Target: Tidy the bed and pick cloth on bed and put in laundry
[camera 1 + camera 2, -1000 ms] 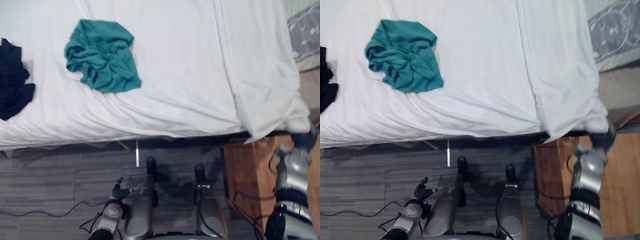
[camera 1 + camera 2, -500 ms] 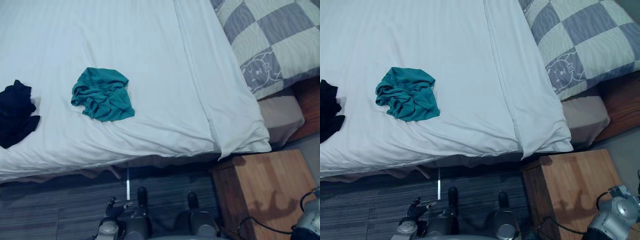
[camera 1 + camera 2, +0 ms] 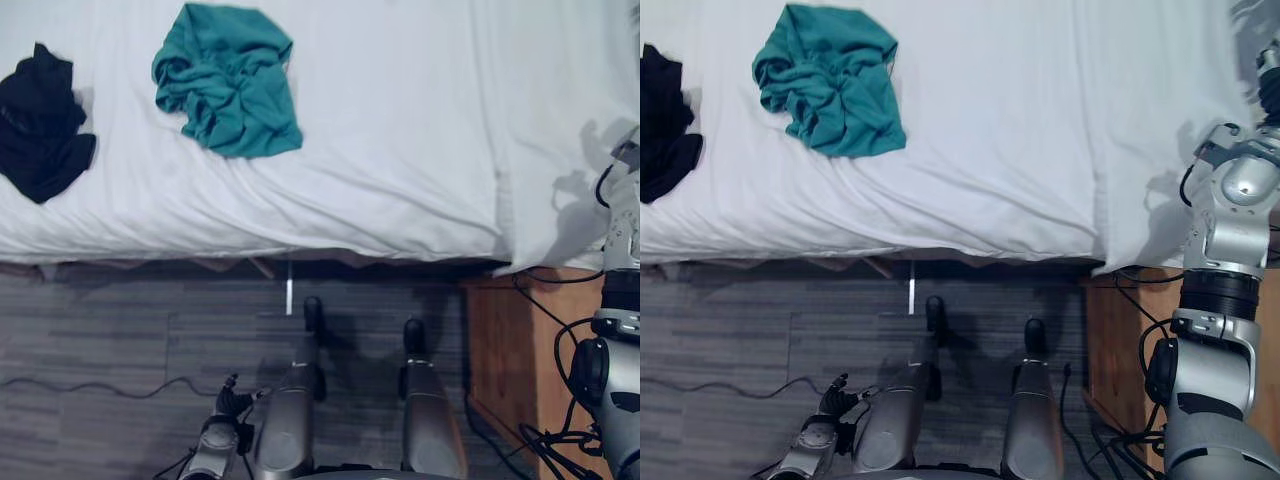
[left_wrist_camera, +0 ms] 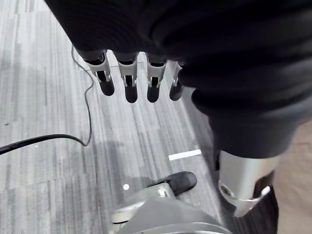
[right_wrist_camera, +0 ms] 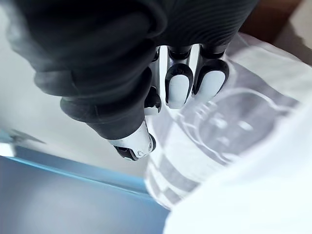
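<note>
A crumpled teal cloth [image 3: 228, 78] lies on the white-sheeted bed [image 3: 400, 130] near its front edge, and a crumpled black cloth [image 3: 40, 120] lies well apart to its left. The left hand [image 4: 130, 80] hangs low over the grey plank floor [image 3: 100, 330], fingers straight and empty. The right hand [image 5: 178, 85], by the bed's right side, is closed and holds nothing above pale patterned bedding [image 5: 224, 126].

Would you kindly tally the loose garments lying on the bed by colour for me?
Teal cloth: 1
Dark cloth: 1
Total: 2
</note>
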Tool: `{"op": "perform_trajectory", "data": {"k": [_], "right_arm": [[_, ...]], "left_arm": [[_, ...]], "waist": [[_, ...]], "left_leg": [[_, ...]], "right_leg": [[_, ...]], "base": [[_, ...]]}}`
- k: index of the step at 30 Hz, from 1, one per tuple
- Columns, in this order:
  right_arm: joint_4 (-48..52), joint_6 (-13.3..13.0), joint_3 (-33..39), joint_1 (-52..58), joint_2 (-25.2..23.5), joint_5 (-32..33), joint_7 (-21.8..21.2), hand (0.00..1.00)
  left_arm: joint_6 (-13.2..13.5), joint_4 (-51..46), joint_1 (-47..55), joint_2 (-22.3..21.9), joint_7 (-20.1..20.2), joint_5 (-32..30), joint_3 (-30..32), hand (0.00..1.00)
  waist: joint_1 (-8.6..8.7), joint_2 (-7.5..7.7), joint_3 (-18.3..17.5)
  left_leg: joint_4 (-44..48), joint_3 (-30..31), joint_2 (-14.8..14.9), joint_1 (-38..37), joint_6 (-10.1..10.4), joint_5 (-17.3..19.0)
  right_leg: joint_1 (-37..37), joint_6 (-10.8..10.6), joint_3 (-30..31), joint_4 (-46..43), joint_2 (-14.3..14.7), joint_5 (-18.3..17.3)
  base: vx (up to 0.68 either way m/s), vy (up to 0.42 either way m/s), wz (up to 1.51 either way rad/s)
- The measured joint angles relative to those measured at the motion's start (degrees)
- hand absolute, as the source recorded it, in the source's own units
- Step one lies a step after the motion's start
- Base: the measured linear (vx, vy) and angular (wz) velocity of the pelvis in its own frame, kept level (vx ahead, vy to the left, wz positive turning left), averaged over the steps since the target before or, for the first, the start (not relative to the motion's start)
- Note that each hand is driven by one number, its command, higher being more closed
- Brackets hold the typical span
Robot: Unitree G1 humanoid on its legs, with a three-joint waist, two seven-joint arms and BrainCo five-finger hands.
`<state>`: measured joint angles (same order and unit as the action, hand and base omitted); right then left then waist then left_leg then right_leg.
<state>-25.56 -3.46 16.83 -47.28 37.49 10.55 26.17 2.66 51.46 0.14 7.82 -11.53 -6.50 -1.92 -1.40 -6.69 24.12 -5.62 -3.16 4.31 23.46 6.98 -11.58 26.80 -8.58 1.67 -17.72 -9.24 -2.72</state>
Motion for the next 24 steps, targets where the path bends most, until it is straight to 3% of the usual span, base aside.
{"op": "perform_trajectory", "data": {"k": [2,8,12,16,17,18,19,21,23,24], "right_arm": [[-4.09,0.2,-1.22,0.02,-0.04,0.03,0.13,1.0],[-4.2,-1.75,0.16,2.23,-1.31,1.46,1.12,1.0],[1.77,-3.65,3.88,9.27,-9.98,3.05,-0.17,1.0],[4.76,-4.87,6.17,21.43,-18.94,3.49,-1.57,1.0],[4.7,-4.84,6.91,25.91,-21.87,3.47,-2.13,1.0],[4.24,-4.7,7.61,29.68,-24.68,3.4,-2.88,0.0],[3.4,-4.37,8.01,32.01,-26.42,3.21,-3.23,0.0],[-3.76,-1.33,10.95,39.25,-31.1,2.18,-5.15,0.0],[-14.52,2.77,14.15,44.38,-33.9,1.49,-6.34,0.0],[-17.02,3.57,14.44,45.41,-34.42,1.1,-6.64,0.0]], "left_arm": [[0.28,0.45,-1.22,-0.9,-0.21,1.32,-0.47,0.0],[0.57,-0.47,-4.33,-2.36,-1.36,2.45,-0.05,0.0],[0.39,-1.02,-6.46,-4.79,-2.24,2.48,1.94,0.0],[-0.34,-1.64,-6.2,-6.83,-2.44,2.26,2.59,0.0],[-0.7,-1.68,-5.73,-6.83,-2.45,1.82,2.77,0.0],[-1.14,-1.71,-5.28,-6.75,-2.45,1.41,3.38,0.0],[-1.24,-1.74,-4.86,-6.74,-2.46,1.14,4.14,0.0],[-1.77,-1.31,-3.08,-6.49,-2.42,0.63,4.8,0.0],[-2.39,-0.89,-2.14,-6.48,-2.31,0.04,4.82,0.0],[-2.4,-0.69,-1.99,-6.41,-2.31,-0.11,4.87,0.0]], "waist": [[-0.34,-0.9,0.43],[0.36,-0.94,1.15],[0.56,0.65,1.77],[0.9,3.47,1.35],[1.04,4.78,0.67],[1.09,5.96,0.03],[1.19,6.72,-0.43],[2.47,8.08,-3.01],[2.94,8.12,-4.75],[3.02,8.01,-4.89]], "left_leg": [[0.04,-0.04,-0.95,1.96,-0.73,-2.92],[0.11,-2.4,-3.11,3.8,-1.96,-3.62],[0.11,-5.69,-1.54,0.81,-3.01,-2.82],[0.1,-8.31,-0.48,-5.1,-3.1,-1.57],[0.09,-7.98,-0.51,-7.34,-2.91,-1.13],[0.08,-7.74,-0.51,-9.37,-2.72,-0.56],[0.07,-7.64,-0.53,-10.64,-2.61,-0.33],[0.02,-6.3,-0.73,-13.4,-2.71,0.17],[0.01,-5.19,-0.95,-14.68,-2.64,0.37],[0.02,-4.82,-1.02,-15.01,-2.63,0.39]], "right_leg": [[3.55,-0.36,0.45,-3.75,-0.95,-1.77],[8.85,-0.95,2.21,-10.84,-3.18,-5.48],[6.44,-0.16,2.16,-10.98,-2.67,-6.1],[-0.35,0.29,0.61,-9.57,-2.56,-7.27],[-3.19,0.23,-0.01,-8.75,-2.72,-7.93],[-5.73,0.24,-0.46,-7.96,-2.75,-8.26],[-7.34,0.3,-0.67,-7.43,-2.76,-8.44],[-12.13,0.15,-2.34,-4.89,-2.94,-8.83],[-15.1,0.12,-3.51,-2.71,-2.84,-8.81],[-15.72,0.02,-3.65,-2.3,-2.86,-8.74]], "base": [[0.03,-0.05,0.14],[0.06,-0.061,0.08],[0.05,-0.098,-0.15],[0.08,-0.089,-0.01],[0.08,-0.067,0.09],[0.08,-0.062,0.07],[0.1,-0.058,0.07],[0.12,-0.051,0.2],[0.12,-0.043,0.22],[0.1,-0.033,0.13]]}}
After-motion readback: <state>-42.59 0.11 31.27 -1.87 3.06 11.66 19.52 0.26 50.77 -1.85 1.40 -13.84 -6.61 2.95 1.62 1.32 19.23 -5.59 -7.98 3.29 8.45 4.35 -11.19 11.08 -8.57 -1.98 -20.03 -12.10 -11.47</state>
